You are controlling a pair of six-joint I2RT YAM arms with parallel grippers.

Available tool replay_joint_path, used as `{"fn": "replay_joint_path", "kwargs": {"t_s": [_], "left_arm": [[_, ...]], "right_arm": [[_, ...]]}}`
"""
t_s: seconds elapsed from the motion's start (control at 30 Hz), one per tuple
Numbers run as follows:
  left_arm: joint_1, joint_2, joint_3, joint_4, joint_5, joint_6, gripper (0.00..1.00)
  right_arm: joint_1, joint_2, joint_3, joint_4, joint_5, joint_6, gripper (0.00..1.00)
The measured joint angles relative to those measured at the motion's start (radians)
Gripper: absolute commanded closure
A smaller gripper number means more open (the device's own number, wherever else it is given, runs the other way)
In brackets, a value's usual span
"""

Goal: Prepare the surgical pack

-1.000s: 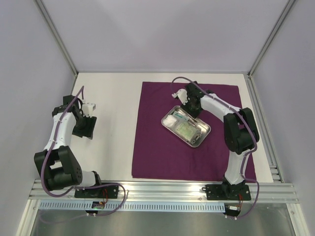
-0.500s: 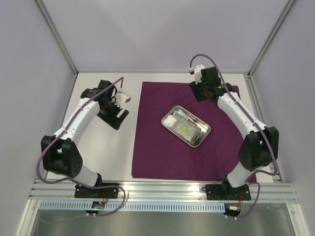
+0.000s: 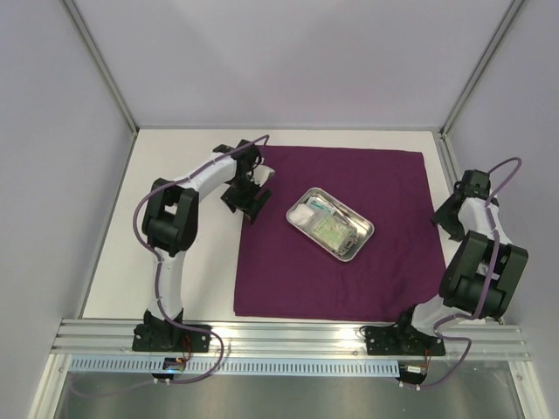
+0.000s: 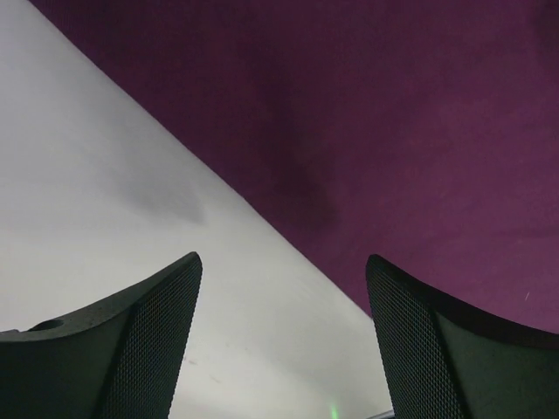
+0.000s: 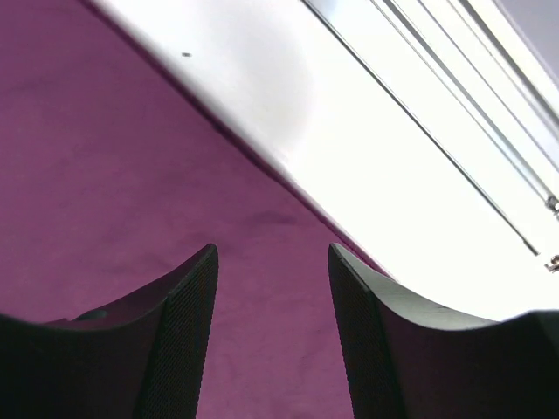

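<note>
Both arms have swung out to opposite edges of the flat deep-purple fabric sheet (image 3: 288, 275); left fingers (image 3: 249, 202) and right fingers (image 3: 447, 218) gape, empty. Its shiny rectangular steel tray (image 3: 366, 230) sits mid-sheet on the desk (image 3: 210, 279). Cloth looks limp and light: pinch an edge.

Bright, even light, soft shadows on the purple sheet (image 4: 419, 131), table (image 5: 349, 157) washed-out white.
</note>
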State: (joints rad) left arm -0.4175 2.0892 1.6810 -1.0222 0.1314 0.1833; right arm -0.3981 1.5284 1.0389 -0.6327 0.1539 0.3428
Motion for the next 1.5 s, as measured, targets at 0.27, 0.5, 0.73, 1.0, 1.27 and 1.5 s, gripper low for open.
{"fn": "replay_joint_path", "kwargs": {"t_s": [0.27,0.5,0.73,1.0,1.27,1.5], "left_arm": [[0.002,0.126,0.091,0.004,0.027,-0.09,0.24],[0.005,0.176,0.159,-0.022,0.068,-0.128,0.55],[0.013,0.224,0.21,-0.058,0.138,-0.159,0.96],[0.038,0.23,0.209,-0.062,0.184,-0.186,1.0],[0.163,0.147,0.033,-0.004,0.301,-0.204,1.0],[0.274,0.014,-0.166,0.001,0.308,-0.183,1.0]], "right_arm": [[-0.036,0.141,-0.012,0.051,-0.048,0.044,0.46],[-0.049,0.189,-0.011,0.068,-0.09,0.035,0.52],[-0.062,0.208,0.007,0.079,-0.148,0.016,0.62],[-0.049,0.238,0.021,0.132,-0.249,0.008,0.99],[0.119,0.354,0.161,0.133,-0.302,0.029,1.0],[0.339,0.521,0.409,0.069,-0.301,0.061,0.99]]}}
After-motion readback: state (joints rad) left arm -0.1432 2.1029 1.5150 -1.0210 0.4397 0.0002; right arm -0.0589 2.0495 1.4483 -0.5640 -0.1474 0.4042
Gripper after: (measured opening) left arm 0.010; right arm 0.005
